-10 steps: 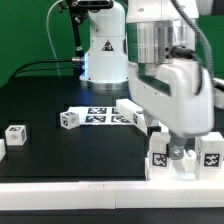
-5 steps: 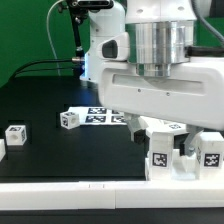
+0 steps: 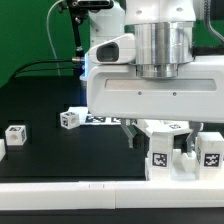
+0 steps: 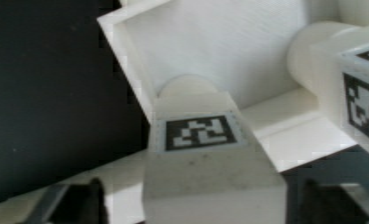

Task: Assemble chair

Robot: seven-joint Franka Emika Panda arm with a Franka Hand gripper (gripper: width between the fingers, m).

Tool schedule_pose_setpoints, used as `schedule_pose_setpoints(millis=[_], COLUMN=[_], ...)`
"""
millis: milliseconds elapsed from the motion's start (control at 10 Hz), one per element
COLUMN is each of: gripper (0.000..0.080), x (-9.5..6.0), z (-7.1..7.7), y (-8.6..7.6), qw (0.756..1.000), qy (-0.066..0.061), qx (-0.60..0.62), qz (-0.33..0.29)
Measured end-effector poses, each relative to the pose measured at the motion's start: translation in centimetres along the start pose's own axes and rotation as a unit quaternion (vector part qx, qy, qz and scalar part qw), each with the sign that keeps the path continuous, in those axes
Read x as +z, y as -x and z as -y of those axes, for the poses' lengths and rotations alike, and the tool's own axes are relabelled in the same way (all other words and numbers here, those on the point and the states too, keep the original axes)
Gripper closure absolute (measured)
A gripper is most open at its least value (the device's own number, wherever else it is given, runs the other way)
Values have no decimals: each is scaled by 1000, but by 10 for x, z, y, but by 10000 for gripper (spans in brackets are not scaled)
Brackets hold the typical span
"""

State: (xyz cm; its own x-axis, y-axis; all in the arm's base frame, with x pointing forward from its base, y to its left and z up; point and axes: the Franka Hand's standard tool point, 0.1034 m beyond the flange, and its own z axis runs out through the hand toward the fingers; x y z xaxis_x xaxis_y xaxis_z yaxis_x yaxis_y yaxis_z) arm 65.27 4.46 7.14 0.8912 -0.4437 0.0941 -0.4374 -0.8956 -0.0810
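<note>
1. The arm [image 3: 150, 88] has swung round over the half-built chair [image 3: 163, 160] at the exterior view's right. A grasp there looks imminent.
2. The gripper [image 4: 207, 203] stands wide, its fingers [image 4: 65, 203] either side of the chair's tagged white bar [image 4: 202, 135] — not touching it, nothing held.

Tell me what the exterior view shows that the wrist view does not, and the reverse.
Only the exterior view: the arm's base, the marker board, a small tagged block beside that board on the black table, another tagged block toward the exterior view's left, and the white border rail. Closer up in the wrist view: the open end effector, its fingers on either side of a tagged white bar, with gaps to it. Both: the tagged white chair parts under the arm.
</note>
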Motion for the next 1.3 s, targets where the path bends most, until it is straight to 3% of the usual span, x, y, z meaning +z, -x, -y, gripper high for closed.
schedule_pose_setpoints(millis=[100, 200, 400, 600, 900, 1000, 1300], gripper=[453, 515, 515, 515, 515, 514, 514], x=[0, 0, 0, 0, 0, 0, 0], z=[0, -1, -1, -4, -7, -4, -4], y=[0, 0, 0, -1, -2, 0, 3], qw=[1000, 997, 990, 957, 861, 803, 770], qy=[0, 0, 1, 6, 7, 9, 16], qx=[30, 76, 144, 291, 508, 596, 637], qz=[0, 0, 0, 3, 18, 19, 21])
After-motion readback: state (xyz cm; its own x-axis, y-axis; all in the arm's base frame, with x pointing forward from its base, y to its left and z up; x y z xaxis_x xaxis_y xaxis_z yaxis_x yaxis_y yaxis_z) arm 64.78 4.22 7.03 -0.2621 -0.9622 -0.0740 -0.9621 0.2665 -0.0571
